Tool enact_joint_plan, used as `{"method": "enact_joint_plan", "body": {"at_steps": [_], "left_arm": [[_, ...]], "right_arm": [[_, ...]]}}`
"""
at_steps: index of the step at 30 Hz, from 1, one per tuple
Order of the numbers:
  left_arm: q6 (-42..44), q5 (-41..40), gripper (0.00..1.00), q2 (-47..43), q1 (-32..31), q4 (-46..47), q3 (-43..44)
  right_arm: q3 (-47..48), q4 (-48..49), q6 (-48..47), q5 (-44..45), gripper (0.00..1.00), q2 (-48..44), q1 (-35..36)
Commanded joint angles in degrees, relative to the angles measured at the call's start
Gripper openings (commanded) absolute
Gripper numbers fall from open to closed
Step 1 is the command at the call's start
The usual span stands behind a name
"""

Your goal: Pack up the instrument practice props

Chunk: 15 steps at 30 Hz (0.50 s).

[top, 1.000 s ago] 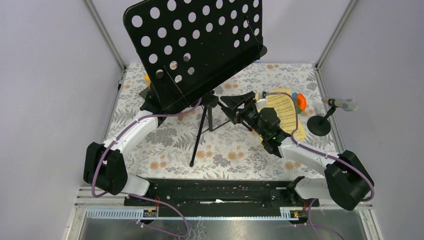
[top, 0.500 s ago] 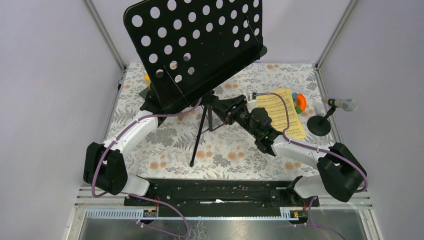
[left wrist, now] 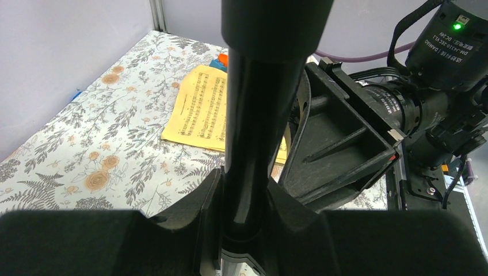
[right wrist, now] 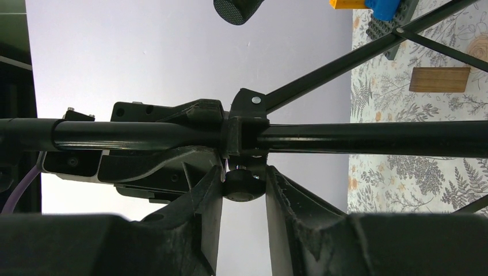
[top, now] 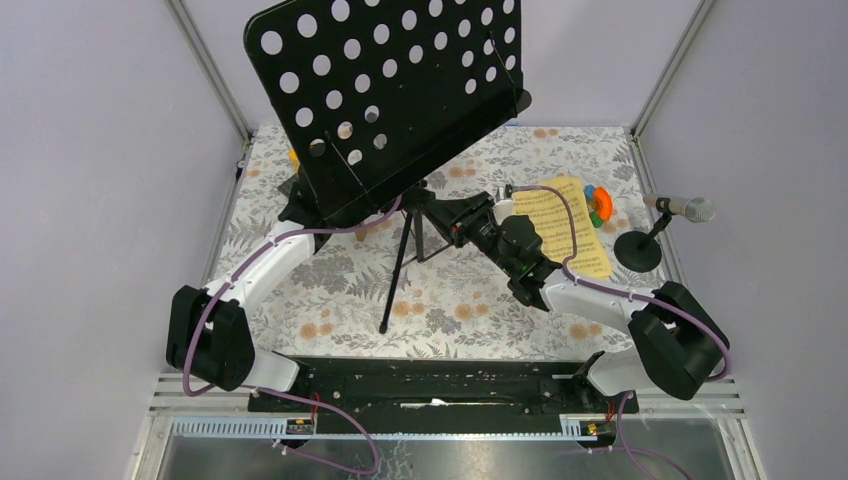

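Right arm has moved in the last little way since a second ago, up against the pole, and the rack (top: 390, 90) has rocked a touch as it arrived.

Far left, the block build (top: 293, 157) peeks out behind the rack's edge. The left tool (left wrist: 244, 195) is clamped round the pole (left wrist: 253, 115), fingers snug on both sides, so the rack stands upright on its legs (top: 400, 270) mid-desk with the big perforated plate tilted overhead.

Centre now: the right tool (right wrist: 243, 178) has its fingers pinched on the knob (right wrist: 241, 188) under the pole's collar (looks like full contact on both sides).

Further right, the pages (top: 565, 225) lie flat on the desk with the right arm's cable hanging in the air above them. The toy (top: 598, 203) sits just beyond, and the silver mic (top: 685, 208) is perched on its post (top: 640, 250) at the far edge.

Here's the danger, as I read it. Loosen that knob and the top-heavy plate could drop or swing, because only the left tool steadies the pole. If its hold slips, the whole rack could topple toward the pages or the mic.
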Motion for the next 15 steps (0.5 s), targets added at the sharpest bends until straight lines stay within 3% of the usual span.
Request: {"method": "enact_joint_plan", "body": {"at_steps": [1, 7, 15], "left_arm": [[-1.5, -2.4, 0.00, -0.6, 1.2, -1.6, 2.0], [-1.4, -2.4, 0.00, -0.7, 1.3, -1.7, 2.1], [-1.4, -2.1, 0.00, -0.4, 1.4, -1.9, 2.3]], "right_arm": [[1.9, 4.4, -1.2, -2.0, 0.27, 1.5, 0.5], [3.9, 4.0, -7.4, -6.1, 0.07, 2.6, 0.6], [9.0, -5.8, -25.2, -9.8, 0.00, 1.5, 1.7]]}}
